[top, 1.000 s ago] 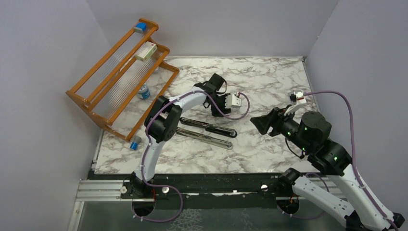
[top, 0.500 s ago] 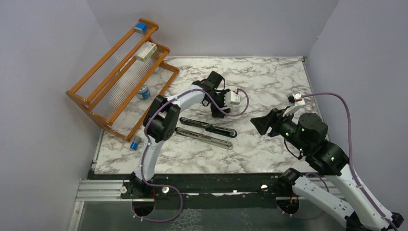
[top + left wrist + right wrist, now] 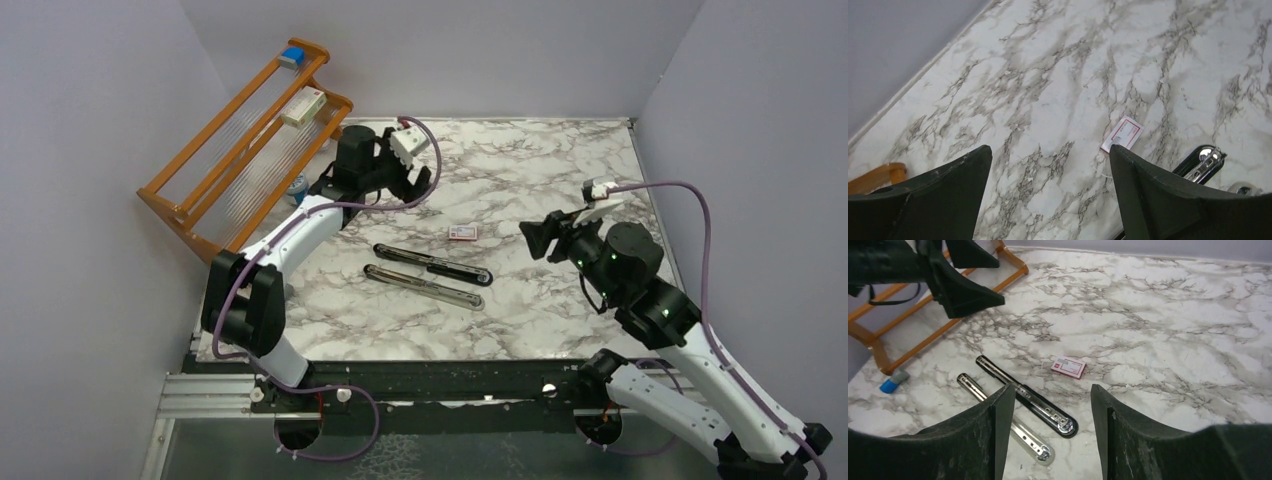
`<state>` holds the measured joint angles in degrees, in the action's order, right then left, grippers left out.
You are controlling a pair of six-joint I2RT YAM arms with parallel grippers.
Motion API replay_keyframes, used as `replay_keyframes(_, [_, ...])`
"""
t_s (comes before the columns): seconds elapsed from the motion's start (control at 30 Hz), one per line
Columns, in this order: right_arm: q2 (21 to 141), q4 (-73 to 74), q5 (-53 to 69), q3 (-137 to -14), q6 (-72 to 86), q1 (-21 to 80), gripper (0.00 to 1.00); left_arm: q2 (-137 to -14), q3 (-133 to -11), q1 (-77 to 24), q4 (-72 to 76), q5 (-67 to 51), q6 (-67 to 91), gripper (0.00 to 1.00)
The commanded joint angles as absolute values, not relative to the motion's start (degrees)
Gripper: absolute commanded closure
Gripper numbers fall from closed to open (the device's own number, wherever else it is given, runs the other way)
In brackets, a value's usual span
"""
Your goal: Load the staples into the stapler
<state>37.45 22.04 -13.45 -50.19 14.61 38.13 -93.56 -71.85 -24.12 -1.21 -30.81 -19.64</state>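
Bench [image 3: 560, 170]: marble, task items lie mid-bench.
L arm stretched to far-left, by the wooden rack [image 3: 250, 140]. L hand [image 3: 412, 182] raised over the bench, jaws spread wide, nothing betw them.
R arm folded at right side. R hand [image 3: 537, 238] aimed left, jaws apart, empty.
Stapler [image 3: 432, 264] flat, long axis approx left–right, right end slightly nearer. Grey-silver tool [image 3: 424, 288] parallel, just on its near side.
Staples packet [image 3: 463, 232] flat, just far of stapler's right end, not touching. It lies right + near of L hand, left of R hand, roughly betw the two. R wrist view frames it betw its fingers, so R looks better lined up for pickup.
Loose strips: none visible.
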Motion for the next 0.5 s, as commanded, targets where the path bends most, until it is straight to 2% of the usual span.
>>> replay_keyframes(0.0, [42.2, 13.1, -14.7, -47.8, 4.5, 38.1, 0.4, -89.3, -66.9, -21.7, 7.6, -20.1, -2.0, 0.07])
replay_keyframes(0.23, [61.5, 10.6, 1.0, -52.1, -10.2, 37.5, 0.38, -85.2, -62.8, -20.5, 8.0, -8.5, 4.0, 0.01])
replay_keyframes(0.33, [69.3, 11.1, 11.6, -55.9, -16.2, 34.4, 0.37, -83.2, -62.1, -20.0, 6.4, -3.7, 7.3, 0.01])
replay_keyframes(0.47, [78.0, 11.3, 24.1, -59.7, -24.0, 29.1, 0.37, -81.7, -60.9, -19.5, 3.9, -3.3, 11.9, 0.01])
